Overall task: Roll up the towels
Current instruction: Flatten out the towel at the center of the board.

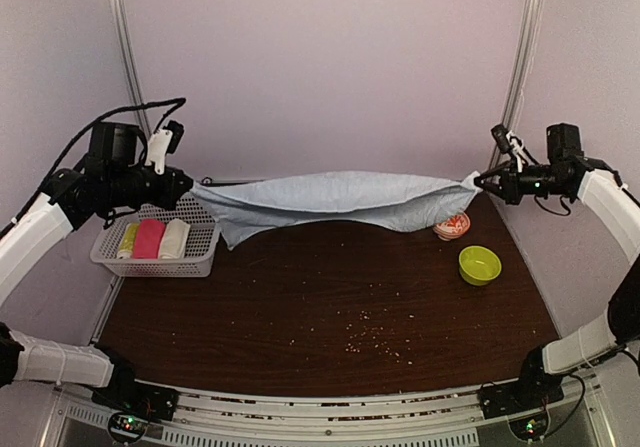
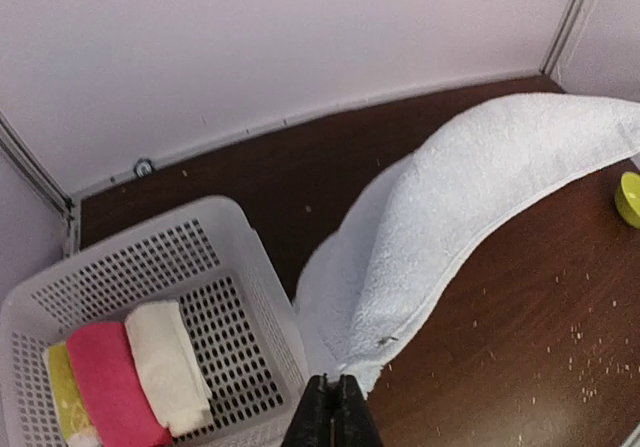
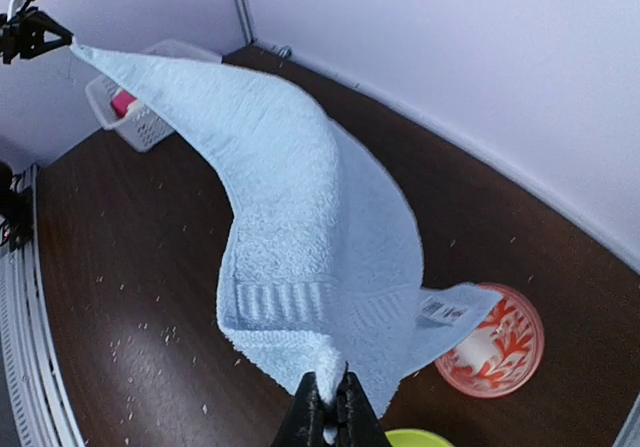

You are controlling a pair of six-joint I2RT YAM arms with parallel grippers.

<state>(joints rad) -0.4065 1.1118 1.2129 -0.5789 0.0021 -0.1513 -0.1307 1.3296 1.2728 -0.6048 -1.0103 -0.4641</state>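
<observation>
1. Pale-blue towel hangs stretched above the desk, from beside the basket outward; left hand and right hand, both closed, pinch its ends.
2. Either thin corner pinch could slip, dropping it crumpled.
3. Slack cloth could snag the basket.

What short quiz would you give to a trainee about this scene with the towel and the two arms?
1. True or false: the pale blue towel lies flat on the table.
2. How many rolled cloths lie in the white basket? A: two. B: three. C: four.
3. Which dish stands closer to the towel end that the right tool grips: the green bowl or the red-patterned dish?
Key: 1. False; the left tool and the right tool hold it up, stretched between them. 2. B. 3. The red-patterned dish.
</observation>
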